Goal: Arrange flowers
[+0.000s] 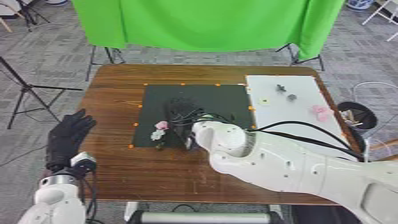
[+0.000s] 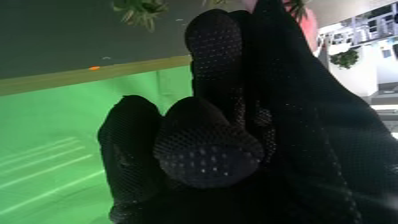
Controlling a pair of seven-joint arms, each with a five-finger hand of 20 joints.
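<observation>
Over the mat (image 1: 160,95), cables (image 1: 211,119) half-hide the robot hand (image 1: 181,107).

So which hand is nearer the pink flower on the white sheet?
Right. The right hand is over the dark mat, to the left of the flower; the left hand is farther off, by the table's left edge.

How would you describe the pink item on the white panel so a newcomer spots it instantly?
On the brown wooden table, find the white panel at the right. Near the panel's right edge lies the pale pink item. It is bigger than its panel neighbours, two small grey pieces and a yellow one, and the only pink among them.
</observation>
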